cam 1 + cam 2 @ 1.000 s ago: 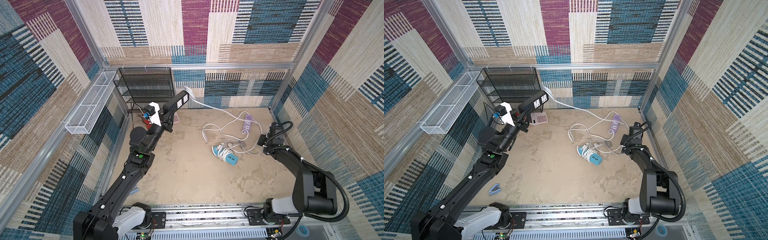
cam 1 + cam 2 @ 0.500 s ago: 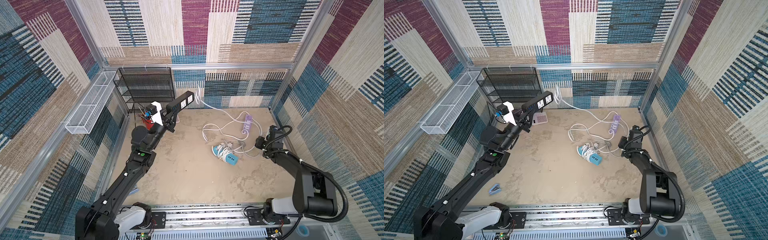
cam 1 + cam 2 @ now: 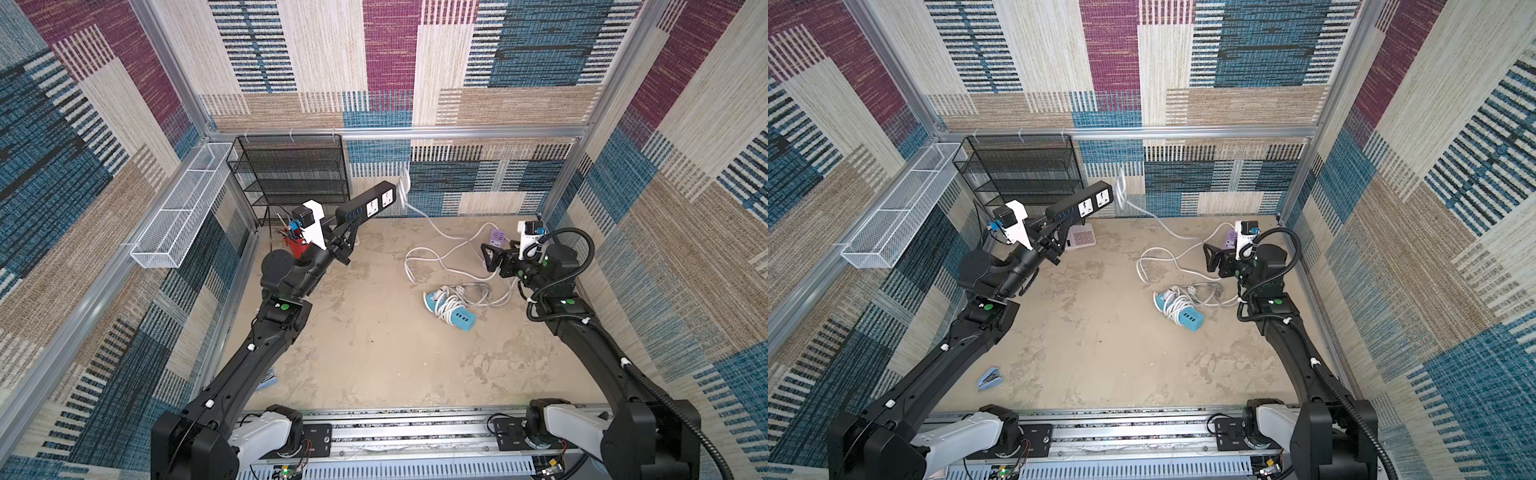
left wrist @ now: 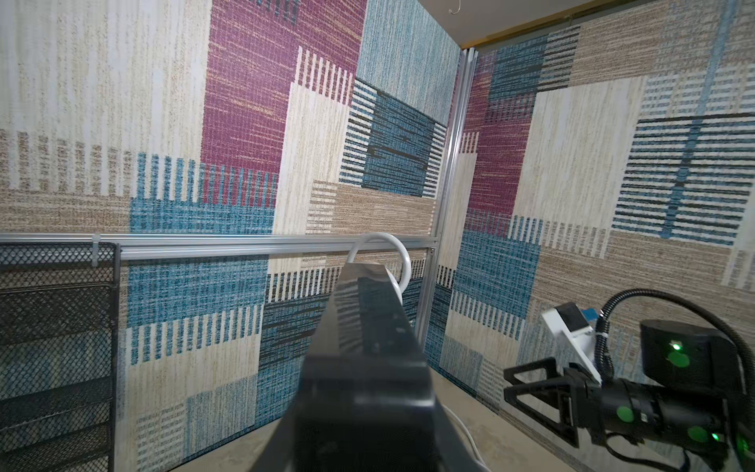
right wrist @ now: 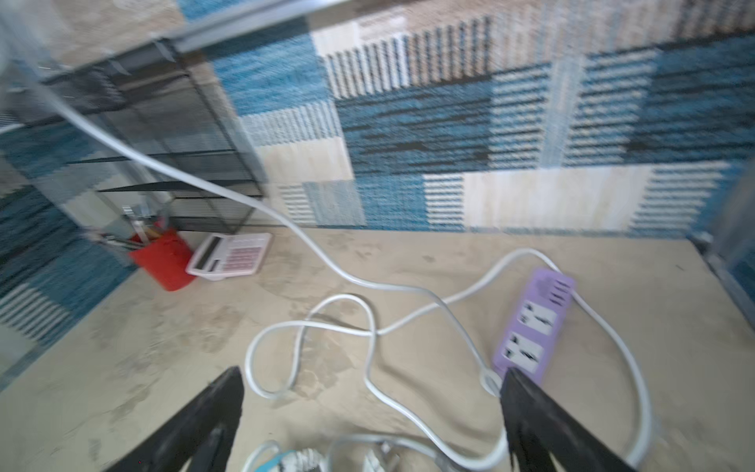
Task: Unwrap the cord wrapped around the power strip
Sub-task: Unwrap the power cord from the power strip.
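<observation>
Slanting upward at eleven o'clock of the floor in both top views, the black power strip (image 3: 368,206) is pinched by the left gripper (image 3: 348,226); its white cord (image 3: 432,224) trails down toward the right gripper (image 3: 490,257), jaws spread wide, at two o'clock

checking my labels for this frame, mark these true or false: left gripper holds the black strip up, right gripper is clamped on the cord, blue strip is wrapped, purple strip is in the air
1. The left gripper holds the black power strip off the table, a white cord trailing from its far end. True.
2. The right gripper is shut on the white cord. False: it is open and holds nothing.
3. The blue power strip lies on the table with cord wrapped around it. True.
4. The purple power strip hangs in the air. False: it lies on the table.
</observation>
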You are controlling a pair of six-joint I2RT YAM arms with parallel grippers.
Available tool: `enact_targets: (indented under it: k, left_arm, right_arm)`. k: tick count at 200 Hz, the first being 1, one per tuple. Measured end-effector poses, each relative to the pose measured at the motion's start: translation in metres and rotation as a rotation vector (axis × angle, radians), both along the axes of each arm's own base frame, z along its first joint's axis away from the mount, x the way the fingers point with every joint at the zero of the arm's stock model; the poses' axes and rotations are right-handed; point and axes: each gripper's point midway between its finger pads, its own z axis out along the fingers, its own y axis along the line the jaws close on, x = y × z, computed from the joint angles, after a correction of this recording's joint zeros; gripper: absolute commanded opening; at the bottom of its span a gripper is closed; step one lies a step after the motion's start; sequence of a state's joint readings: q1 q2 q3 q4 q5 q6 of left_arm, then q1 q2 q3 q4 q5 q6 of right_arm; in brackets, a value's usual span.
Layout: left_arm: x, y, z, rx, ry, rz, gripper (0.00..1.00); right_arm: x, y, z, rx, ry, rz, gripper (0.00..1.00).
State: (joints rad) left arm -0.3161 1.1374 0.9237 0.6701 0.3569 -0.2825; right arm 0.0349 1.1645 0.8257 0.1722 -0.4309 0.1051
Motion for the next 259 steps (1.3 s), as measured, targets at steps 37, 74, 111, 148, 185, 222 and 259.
enact_targets:
  k: [37,74,111,148,185,222,259]
  left_arm:
    - [-0.009,-0.006,0.01,-0.016,-0.016,-0.059,0.0]
    - [-0.02,-0.011,0.023,-0.035,-0.037,-0.125,0.0]
    - [-0.028,-0.018,0.031,-0.046,-0.043,-0.2,0.0]
    - [-0.036,-0.026,0.036,-0.052,-0.047,-0.281,0.0]
    - [-0.04,-0.031,0.037,-0.053,-0.044,-0.33,0.0]
    - [-0.037,-0.035,0.033,-0.06,-0.033,-0.357,0.0]
    - [-0.026,-0.039,0.025,-0.1,0.016,-0.391,0.0]
  right_arm:
    - [0.0,0.074,0.036,-0.027,-0.144,0.341,0.98]
    - [0.0,0.125,0.065,-0.096,-0.289,0.541,0.98]
    - [0.027,0.141,0.076,-0.148,-0.365,0.576,0.98]
    - [0.054,0.15,0.074,-0.172,-0.39,0.596,0.6]
    - [0.063,0.155,0.076,-0.172,-0.401,0.611,0.0]
    - [0.051,0.155,0.081,-0.156,-0.403,0.624,0.0]
    - [0.045,0.159,0.111,-0.144,-0.476,0.625,0.0]
